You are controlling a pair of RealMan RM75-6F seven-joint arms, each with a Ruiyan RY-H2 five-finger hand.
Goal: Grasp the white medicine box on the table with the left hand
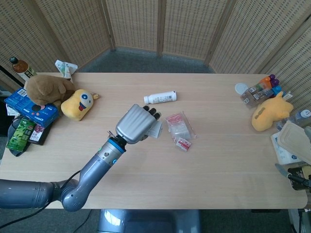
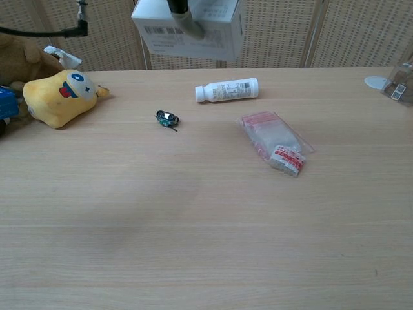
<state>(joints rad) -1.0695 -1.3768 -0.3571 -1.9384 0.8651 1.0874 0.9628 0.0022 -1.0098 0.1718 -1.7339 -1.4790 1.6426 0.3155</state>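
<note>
While the left hand (image 1: 134, 124) grips the white medicine box (image 2: 188, 29) aloft, a bottle (image 2: 227, 89) and plastic bag (image 2: 274, 142) lie below.

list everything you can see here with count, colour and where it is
white medicine box: 1, white, held in the air above the table
table: 1, light wood, centre
bottle: 1, white, lying on its side mid-table
zip bag: 1, clear with red trim, right of the box
small clip: 1, dark, on the table near the bottle
round plush: 1, yellow, far left
bear plush: 1, brown, behind the round plush
duck plush: 1, yellow, far right
blue packet: 1, blue, left edge
left hand: 1, grey, holds the medicine box
right hand: partly in view, right edge
</note>
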